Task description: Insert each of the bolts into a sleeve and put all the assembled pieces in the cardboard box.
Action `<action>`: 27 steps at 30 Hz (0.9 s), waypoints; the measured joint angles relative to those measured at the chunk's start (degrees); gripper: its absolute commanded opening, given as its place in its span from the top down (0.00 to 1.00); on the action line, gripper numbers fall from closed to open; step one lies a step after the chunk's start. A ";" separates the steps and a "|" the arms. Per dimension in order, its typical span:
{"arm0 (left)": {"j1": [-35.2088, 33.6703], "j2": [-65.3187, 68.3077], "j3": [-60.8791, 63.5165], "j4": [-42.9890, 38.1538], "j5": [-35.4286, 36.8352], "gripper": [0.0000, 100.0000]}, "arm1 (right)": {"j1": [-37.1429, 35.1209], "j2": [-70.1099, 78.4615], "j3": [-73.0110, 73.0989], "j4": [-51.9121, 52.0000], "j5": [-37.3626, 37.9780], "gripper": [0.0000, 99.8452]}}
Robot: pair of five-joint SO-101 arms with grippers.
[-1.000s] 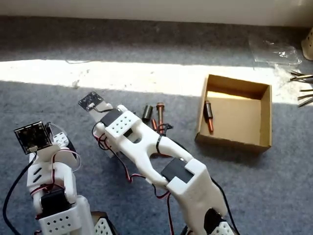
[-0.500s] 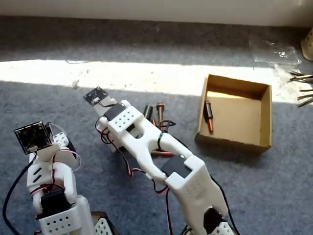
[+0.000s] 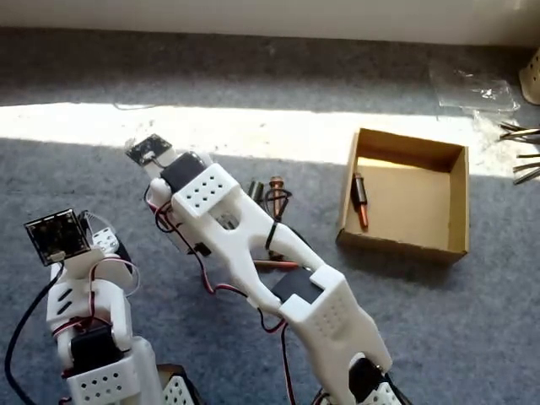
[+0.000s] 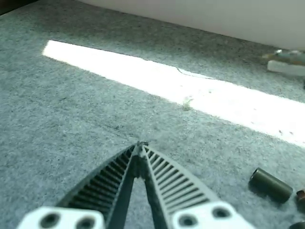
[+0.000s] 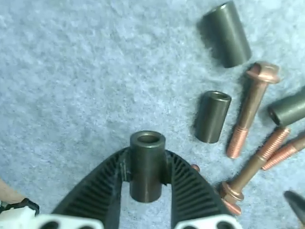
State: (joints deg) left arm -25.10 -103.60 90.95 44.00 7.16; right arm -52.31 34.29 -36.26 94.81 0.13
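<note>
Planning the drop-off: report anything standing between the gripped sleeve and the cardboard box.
Only loose bolts and spare sleeves, lying flat on the carpet between the held sleeve in the right gripper and the cardboard box. Nothing taller shows.

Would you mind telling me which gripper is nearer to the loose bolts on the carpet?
Right. The right gripper, shut on a sleeve, hangs just beside the loose bolts; the left gripper, shut and empty, points at bare carpet farther from them.
</note>
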 measured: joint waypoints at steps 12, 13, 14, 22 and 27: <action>1.23 0.00 0.00 0.00 0.00 0.98 | 8.26 -5.71 -12.04 4.84 0.00 1.00; 1.41 0.00 0.00 0.00 0.00 0.98 | 9.05 -7.82 -12.04 4.84 0.00 1.00; 1.41 0.00 0.00 0.00 0.00 0.98 | 9.76 -9.76 -12.04 4.84 0.00 1.00; 1.67 0.00 0.00 0.00 0.00 0.98 | 16.00 -29.71 -4.04 5.10 0.00 1.00; 5.71 0.00 0.00 0.00 0.00 0.98 | 18.46 -41.76 7.38 5.10 8.88 1.00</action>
State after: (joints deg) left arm -19.38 -103.60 90.95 44.00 7.16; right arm -33.85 -7.47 -28.88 99.91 9.01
